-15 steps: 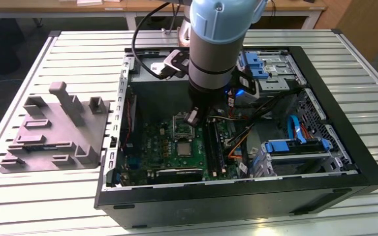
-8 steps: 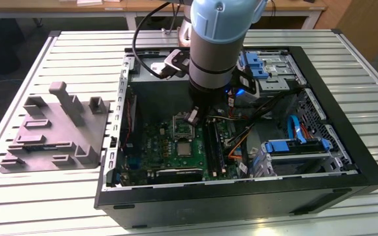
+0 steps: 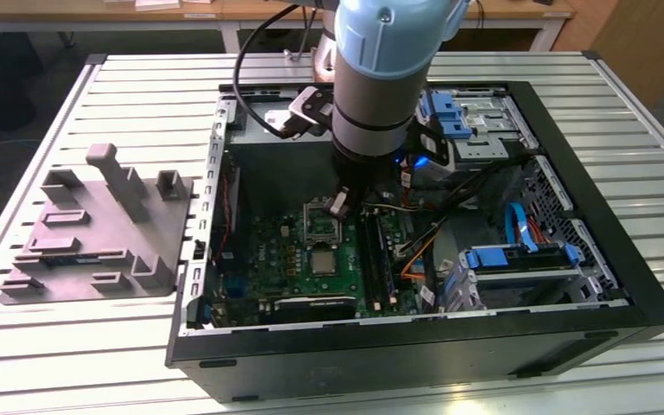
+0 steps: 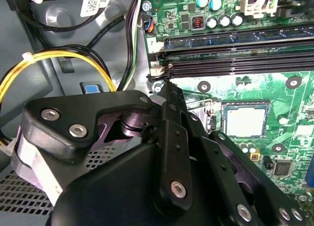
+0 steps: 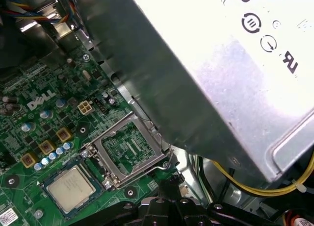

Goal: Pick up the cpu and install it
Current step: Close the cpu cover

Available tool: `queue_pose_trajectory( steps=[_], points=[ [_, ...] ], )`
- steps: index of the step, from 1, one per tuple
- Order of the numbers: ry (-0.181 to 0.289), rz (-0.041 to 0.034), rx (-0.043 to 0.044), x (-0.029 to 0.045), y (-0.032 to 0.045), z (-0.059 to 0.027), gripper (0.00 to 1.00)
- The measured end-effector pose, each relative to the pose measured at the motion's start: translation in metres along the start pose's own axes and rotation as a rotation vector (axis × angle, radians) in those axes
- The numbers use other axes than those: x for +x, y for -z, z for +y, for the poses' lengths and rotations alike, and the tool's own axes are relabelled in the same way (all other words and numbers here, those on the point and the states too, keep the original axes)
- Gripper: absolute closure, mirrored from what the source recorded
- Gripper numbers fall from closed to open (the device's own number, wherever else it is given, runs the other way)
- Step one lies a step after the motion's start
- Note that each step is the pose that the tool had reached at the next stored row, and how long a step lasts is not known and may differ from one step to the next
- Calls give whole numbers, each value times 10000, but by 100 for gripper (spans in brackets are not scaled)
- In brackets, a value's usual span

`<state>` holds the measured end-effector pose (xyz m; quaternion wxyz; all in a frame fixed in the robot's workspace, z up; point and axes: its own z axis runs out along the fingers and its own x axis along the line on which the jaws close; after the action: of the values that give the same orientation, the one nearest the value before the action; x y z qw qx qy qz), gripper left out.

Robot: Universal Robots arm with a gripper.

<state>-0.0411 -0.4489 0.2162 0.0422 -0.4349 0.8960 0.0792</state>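
**CPU seated in socket, hand above board**

Cpu (image 3: 324, 261) sits flat in the socket on the green motherboard (image 3: 297, 268), lower centre of the open PC case (image 3: 609, 216) in the exterior view — silver top up. Also seen in both wrist views: (image 4: 245, 122) and (image 5: 72, 188). Load frame (image 5: 128, 147) is swung up/open, just beside the cpu. Hand (image 3: 339, 204) hangs over the board near the frame, not touching the cpu; nothing seen in it — fingers closed. Grey-purple fixture (image 3: 96, 233) on the slatted worktop (image 3: 79, 363), left of frame, right beside the case.
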Motion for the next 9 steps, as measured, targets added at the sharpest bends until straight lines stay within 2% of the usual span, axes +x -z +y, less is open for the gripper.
queue_pose_trajectory(
  steps=[2, 9],
  points=[
    [-8, -21, -20, 0, -3, 2, 89],
    [-10, -201, -158, -13, -26, 11, 89]
  ],
)
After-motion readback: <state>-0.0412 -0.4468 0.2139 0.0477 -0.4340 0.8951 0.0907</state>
